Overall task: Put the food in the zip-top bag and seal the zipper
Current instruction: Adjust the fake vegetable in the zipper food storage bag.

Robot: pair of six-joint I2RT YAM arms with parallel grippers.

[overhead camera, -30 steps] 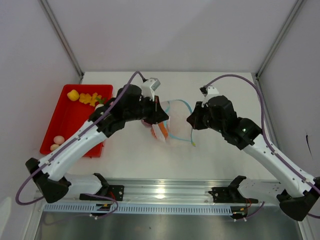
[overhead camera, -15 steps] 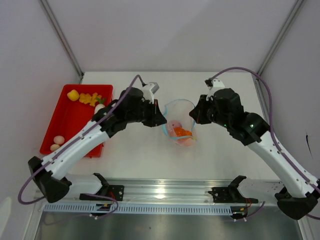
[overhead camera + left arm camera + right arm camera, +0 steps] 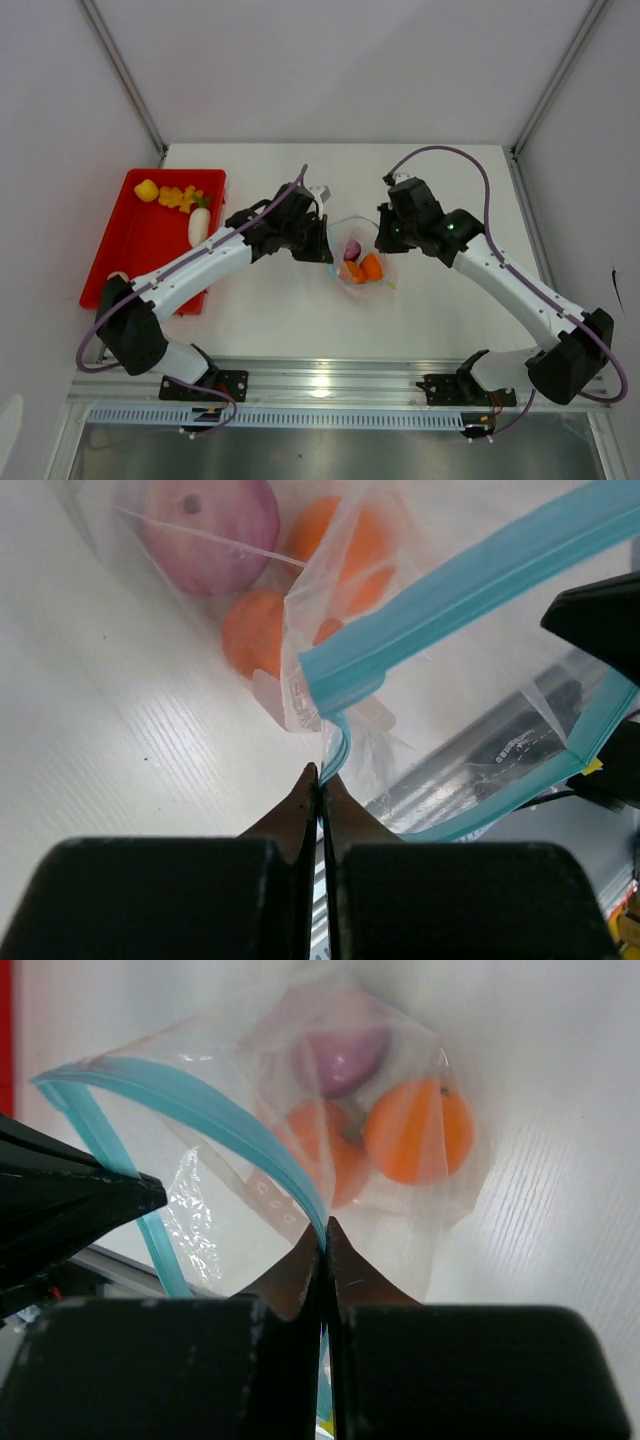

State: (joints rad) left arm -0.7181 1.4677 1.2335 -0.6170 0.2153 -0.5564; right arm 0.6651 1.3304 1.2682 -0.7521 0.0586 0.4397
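Left gripper (image 3: 320, 775) and right gripper (image 3: 322, 1230) each pinch an opposite side of the open zipper (image 3: 470, 580), the zip-top bag (image 3: 355, 262) sits between them mid-table (image 3: 450, 180) with purple and orange food (image 3: 418, 1130) inside, so drawing the sides apart would pull the tracks further open.

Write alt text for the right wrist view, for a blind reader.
The right tool is shut on the blue-teal zipper of a clear zip-top bag, with a white table behind. Inside the bag lie a purple food piece and two orange pieces. The dark left tool shows at the left edge.
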